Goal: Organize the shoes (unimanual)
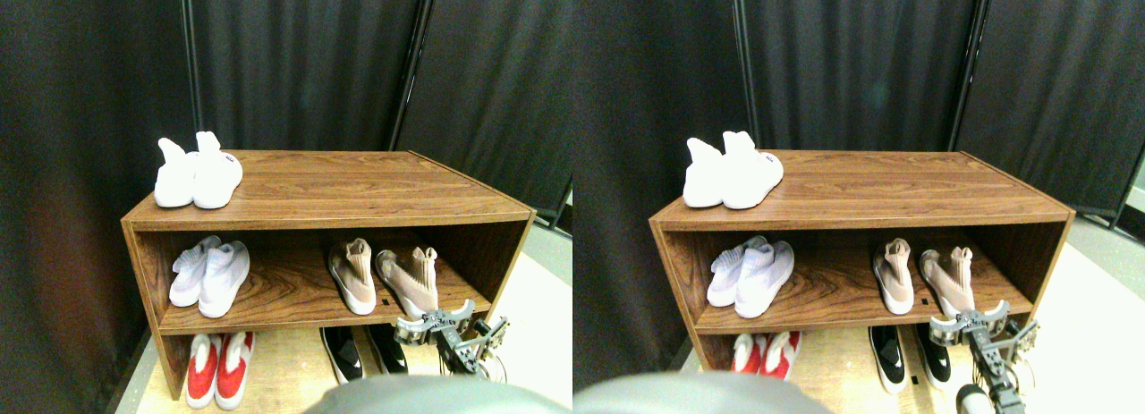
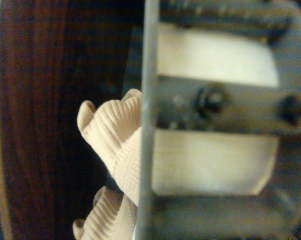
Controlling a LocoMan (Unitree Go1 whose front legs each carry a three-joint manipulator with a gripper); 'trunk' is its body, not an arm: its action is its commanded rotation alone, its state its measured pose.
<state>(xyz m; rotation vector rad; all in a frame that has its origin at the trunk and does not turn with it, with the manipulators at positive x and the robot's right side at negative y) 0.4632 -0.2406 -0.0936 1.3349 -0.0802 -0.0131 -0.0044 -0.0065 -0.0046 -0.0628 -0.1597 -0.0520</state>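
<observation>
- The wooden shoe rack (image 1: 358, 204) carries a white pair (image 1: 197, 173) on its top board at about ten o'clock, a pale pair (image 1: 210, 275) on the middle shelf at nine o'clock, and a red-and-white pair (image 1: 217, 367) on the floor below.
- The tan shoes stand on the middle shelf, right of centre: the left tan shoe (image 1: 351, 275) sits fairly straight, while the right tan shoe (image 1: 410, 280) is splayed off at an angle, its toe pointing towards five o'clock, a gap between the two.
- The black shoes (image 1: 362, 351) lie on the floor under that shelf, at about six o'clock.
- The right hand (image 1: 438, 325) hovers at the shelf's front edge, at the toe of the right tan shoe; whether it touches is unclear. Its jaws look set around that toe.
- The wrist view shows a ribbed tan collar (image 2: 115, 135) close ahead beyond the jaw frame, with a second collar (image 2: 103, 220) beside it.
- The step in hand seems to be straightening the splayed shoe. It would go best with a low approach that clears the shelf lip, a grip on the firm sole or heel — the soft knit collar will likely fold — and a slow turn until it lies parallel and just beside its mate, without nudging that one.
</observation>
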